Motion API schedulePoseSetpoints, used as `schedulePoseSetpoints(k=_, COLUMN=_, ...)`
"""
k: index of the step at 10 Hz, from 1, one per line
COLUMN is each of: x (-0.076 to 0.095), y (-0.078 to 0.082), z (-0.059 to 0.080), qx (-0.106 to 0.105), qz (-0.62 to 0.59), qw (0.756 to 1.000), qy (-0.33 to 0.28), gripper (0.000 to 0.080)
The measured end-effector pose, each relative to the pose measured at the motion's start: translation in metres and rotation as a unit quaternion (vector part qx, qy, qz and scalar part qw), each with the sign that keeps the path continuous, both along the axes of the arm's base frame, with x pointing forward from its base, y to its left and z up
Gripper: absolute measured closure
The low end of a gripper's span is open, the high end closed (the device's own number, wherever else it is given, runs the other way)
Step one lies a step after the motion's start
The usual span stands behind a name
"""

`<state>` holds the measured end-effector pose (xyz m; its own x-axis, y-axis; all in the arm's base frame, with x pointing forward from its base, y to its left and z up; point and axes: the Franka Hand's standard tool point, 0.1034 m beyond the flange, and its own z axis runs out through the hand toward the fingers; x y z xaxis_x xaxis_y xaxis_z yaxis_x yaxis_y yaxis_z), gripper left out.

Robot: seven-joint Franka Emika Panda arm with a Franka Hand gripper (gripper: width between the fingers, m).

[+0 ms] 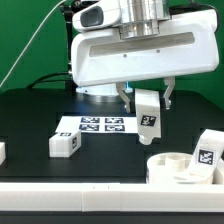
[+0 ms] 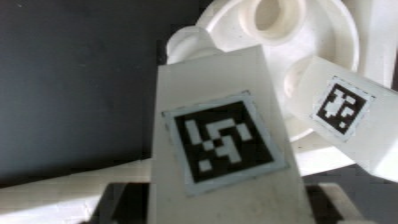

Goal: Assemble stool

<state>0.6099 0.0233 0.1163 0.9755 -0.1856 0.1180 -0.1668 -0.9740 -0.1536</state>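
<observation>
My gripper (image 1: 146, 100) is shut on a white blocky stool leg (image 1: 148, 116) with a black-and-white tag and holds it in the air above the black table. In the wrist view the leg (image 2: 217, 130) fills the middle between the two dark fingers (image 2: 128, 202). The round ring-shaped seat (image 1: 178, 168) lies at the front, at the exterior view's right, below and to the right of the held leg. It shows in the wrist view (image 2: 285, 30) behind the leg. Another leg (image 1: 207, 150) rests against the seat, also in the wrist view (image 2: 347, 105). A further leg (image 1: 64, 144) lies at the exterior view's left.
The marker board (image 1: 98, 125) lies flat on the table behind the held leg. A long white border rail (image 1: 70, 190) runs along the front edge. A small white piece (image 1: 2, 151) shows at the exterior view's far left edge.
</observation>
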Motion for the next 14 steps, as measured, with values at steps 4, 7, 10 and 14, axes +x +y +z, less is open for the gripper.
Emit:
schedulePoseSetpoints(k=4, x=0.026, y=0.006, z=0.002, qx=0.001, qz=-0.011, qw=0.999, qy=-0.039, gripper=0.0473)
schedulePoseSetpoints(k=7, x=0.033, y=-0.001, z=0.004, qx=-0.027, qz=-0.023, qw=0.993, qy=-0.111, gripper=0.0473)
schedulePoseSetpoints(k=10, x=0.027, y=0.006, z=-0.003, qx=-0.045, qz=-0.029, qw=0.986, qy=-0.160, gripper=0.0473)
schedulePoseSetpoints(k=14, x=0.027, y=0.017, z=-0.002, qx=-0.040, qz=-0.028, qw=0.986, qy=-0.160, gripper=0.0473)
